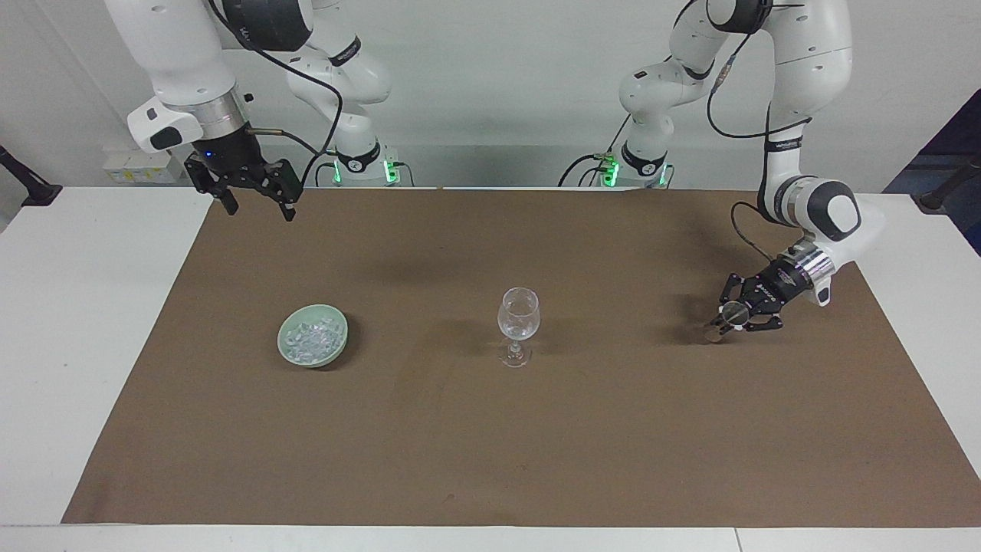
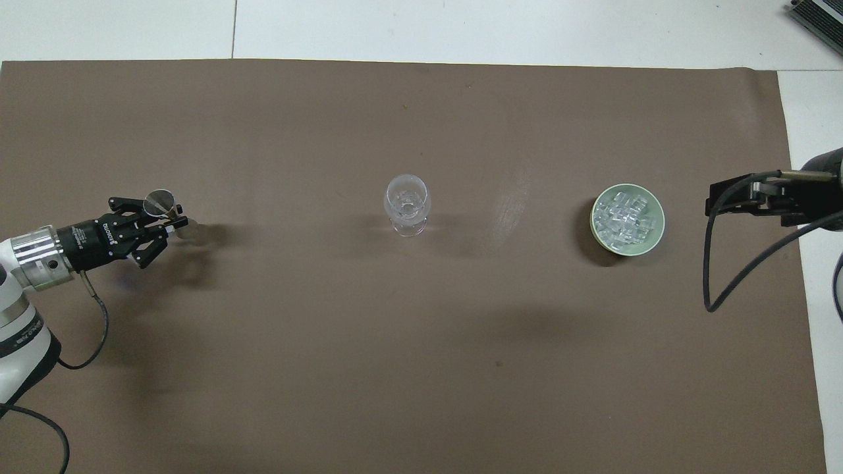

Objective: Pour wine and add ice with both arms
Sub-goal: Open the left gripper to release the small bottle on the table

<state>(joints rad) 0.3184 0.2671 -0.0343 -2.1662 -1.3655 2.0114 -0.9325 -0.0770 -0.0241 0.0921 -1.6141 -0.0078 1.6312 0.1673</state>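
Left claw point(image 1: 728, 318) pinching a small metal measuring cup point(image 2: 160, 204) low over the brown mat point(image 1: 490, 429). Right claw point(image 1: 257, 201) spread, waiting; wine glass point(image 1: 519, 325) mid-mat, beside the bowl point(image 1: 290, 353) of ice point(image 1: 311, 337)

You have a white table point(image 1: 77, 322) covered by a brown mat point(image 1: 536, 437). The wine glass point(image 1: 519, 323) stands at the mat's middle. Toward the right arm's end from the glass sits the pale green bowl point(image 1: 285, 346).

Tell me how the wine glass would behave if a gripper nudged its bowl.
The wine glass looks top-heavy: wide bowl, thin stem, small foot, so it would probably tip rather than slide. Clear thin glass suggests it is fragile and light.
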